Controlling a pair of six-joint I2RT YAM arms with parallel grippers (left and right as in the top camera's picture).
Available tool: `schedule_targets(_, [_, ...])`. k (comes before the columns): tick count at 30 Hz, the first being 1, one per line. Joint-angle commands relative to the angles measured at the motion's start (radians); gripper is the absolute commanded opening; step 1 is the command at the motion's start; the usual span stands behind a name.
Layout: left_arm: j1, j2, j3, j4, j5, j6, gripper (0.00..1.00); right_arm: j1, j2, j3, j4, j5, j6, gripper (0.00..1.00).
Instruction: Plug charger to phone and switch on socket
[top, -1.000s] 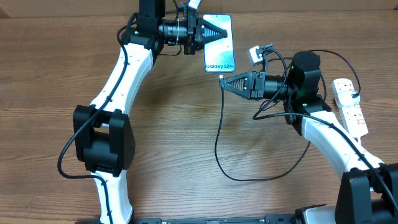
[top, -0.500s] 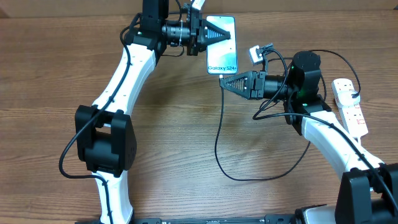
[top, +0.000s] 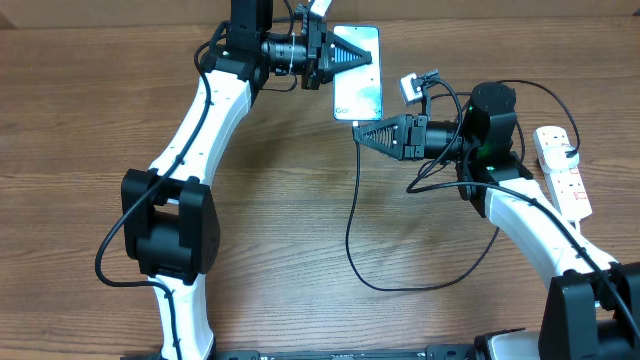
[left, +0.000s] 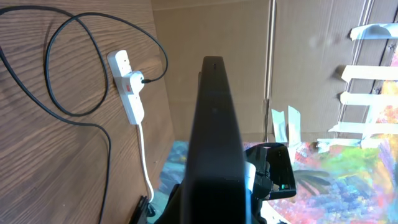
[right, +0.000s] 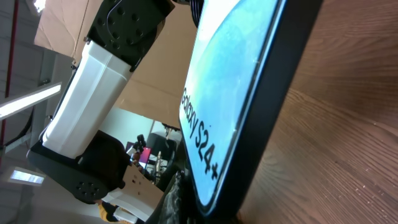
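- Left end effector (top: 360, 55) clamped on phone (top: 362, 95), upper centre.
- Right end effector (top: 362, 131) closed on charger (top: 348, 232) tip, just below phone.
- Socket (top: 563, 172) on table (top: 280, 250), right edge.

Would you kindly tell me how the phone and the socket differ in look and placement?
The phone has a lit cyan screen in a dark frame; the socket is white with red switches. The phone is gripped by the left gripper near the far edge of the table; the socket lies free near the right edge, untouched. Both are elongated rectangles.
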Motion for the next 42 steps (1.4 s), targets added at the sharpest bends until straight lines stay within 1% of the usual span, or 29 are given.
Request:
schedule_targets(1, [0.005,-0.025,0.011,0.007,0.046,0.023,0.04,-0.008,-0.017,0.018,0.007,-0.006,0.004,0.04])
schedule_targets(18, [0.005,-0.025,0.011,0.007,0.076,0.019,0.04,-0.01,-0.017,0.018,0.025,0.013,0.005,0.04])
schedule_targets(24, [0.006,-0.025,0.011,0.007,0.083,0.019,0.04,-0.03,-0.017,0.018,0.089,0.017,0.08,0.04])
schedule_targets(30, [0.006,-0.025,0.011,0.007,0.083,0.011,0.04,-0.031,-0.017,0.018,0.074,0.017,0.079,0.04])
schedule_targets(36, [0.005,-0.025,0.011,0.007,0.089,-0.026,0.04,-0.028,-0.017,0.018,0.074,0.059,0.08,0.04])
schedule_targets(42, [-0.001,-0.025,0.011,0.007,0.082,-0.037,0.04,-0.003,-0.017,0.018,0.074,0.107,0.083,0.04])
